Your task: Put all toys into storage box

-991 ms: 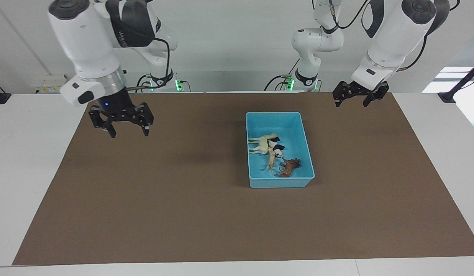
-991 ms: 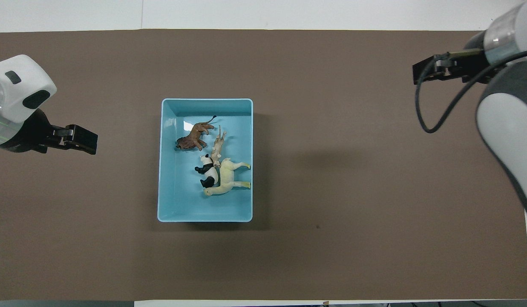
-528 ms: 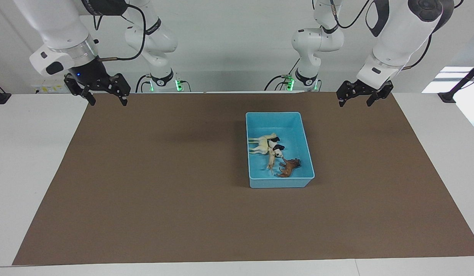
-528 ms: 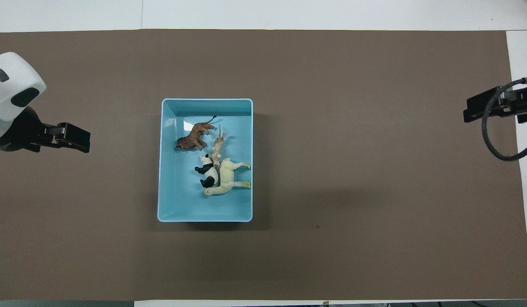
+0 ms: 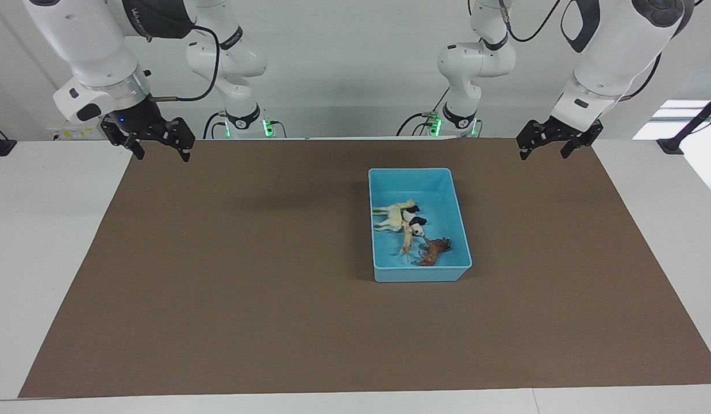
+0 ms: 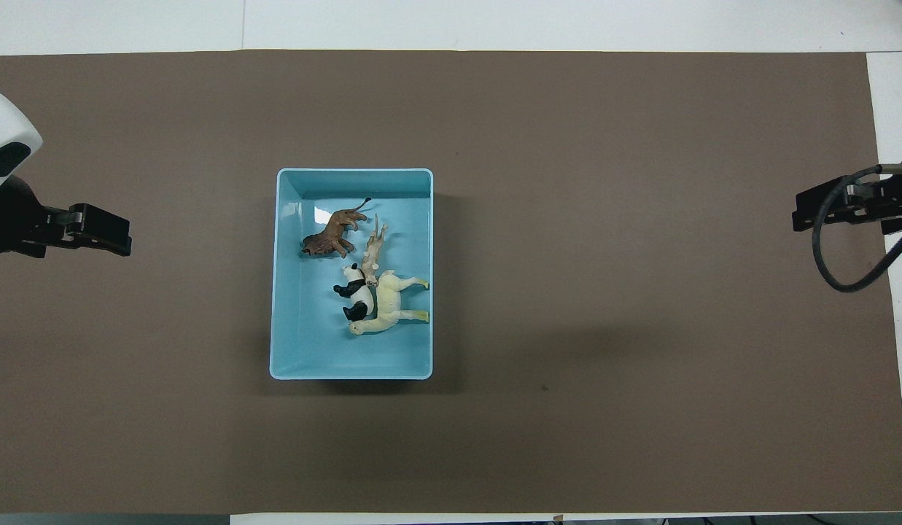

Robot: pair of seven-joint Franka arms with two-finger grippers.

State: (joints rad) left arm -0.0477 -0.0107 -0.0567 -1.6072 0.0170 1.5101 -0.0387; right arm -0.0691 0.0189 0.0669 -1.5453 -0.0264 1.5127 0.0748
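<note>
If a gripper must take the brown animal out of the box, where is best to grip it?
Probably across the body of the brown animal, from straight above. It lies on its side in the storage box, the panda apart from it, leaving finger room.

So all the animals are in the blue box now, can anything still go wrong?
Not much, probably. All four toys lie inside the storage box: the brown animal, the tiger, the panda and the cream llama. The box has low walls, so a bump could tip a toy out. The panda, llama and tiger are bunched together, so grabbing one might drag another. Both the left gripper and right gripper hang open, empty, well away from the box.
</note>
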